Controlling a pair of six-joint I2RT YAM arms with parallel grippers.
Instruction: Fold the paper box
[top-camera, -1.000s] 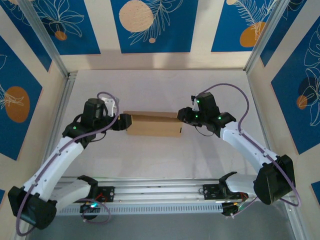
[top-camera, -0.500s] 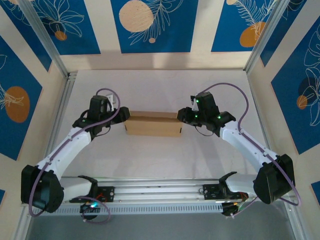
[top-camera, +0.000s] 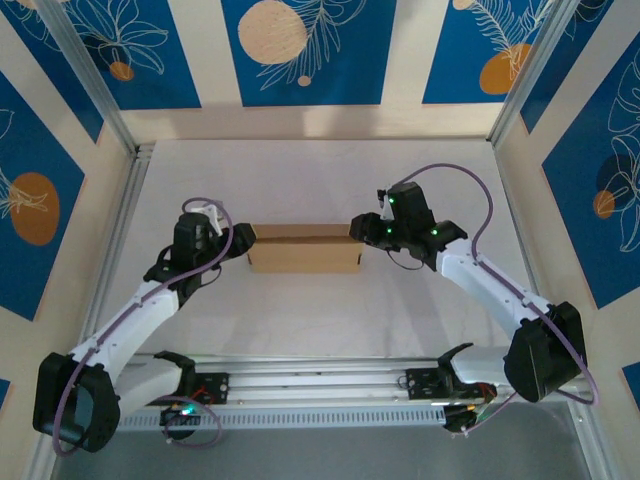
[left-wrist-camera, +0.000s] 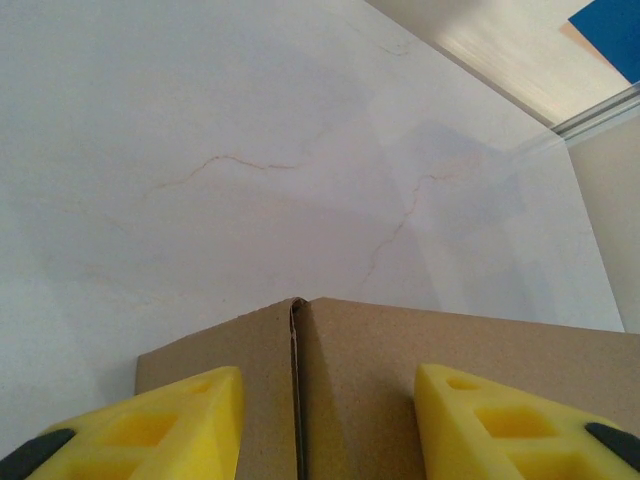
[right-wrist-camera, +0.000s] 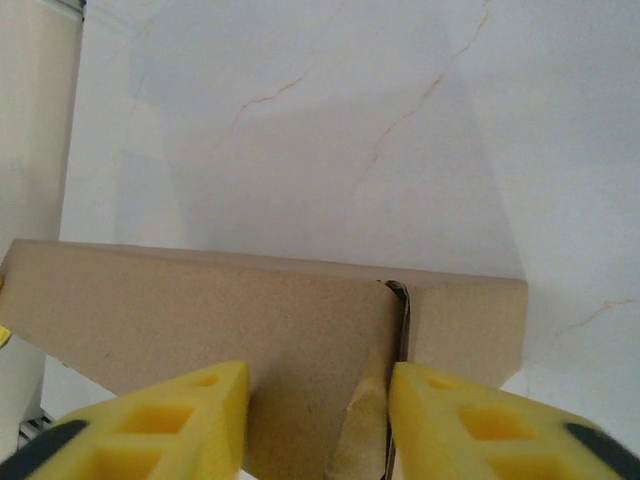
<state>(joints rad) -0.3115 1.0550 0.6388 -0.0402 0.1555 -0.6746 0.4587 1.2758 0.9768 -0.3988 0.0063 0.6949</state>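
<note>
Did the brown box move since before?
No. The paper box lies at the same spot on the table, no nearer to the metal rail in front.

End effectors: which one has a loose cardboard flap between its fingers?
The right end effector: a flap of the paper box juts out between its fingers. The left end effector straddles a flat closed seam.

Brown paper box, white veined table
</note>
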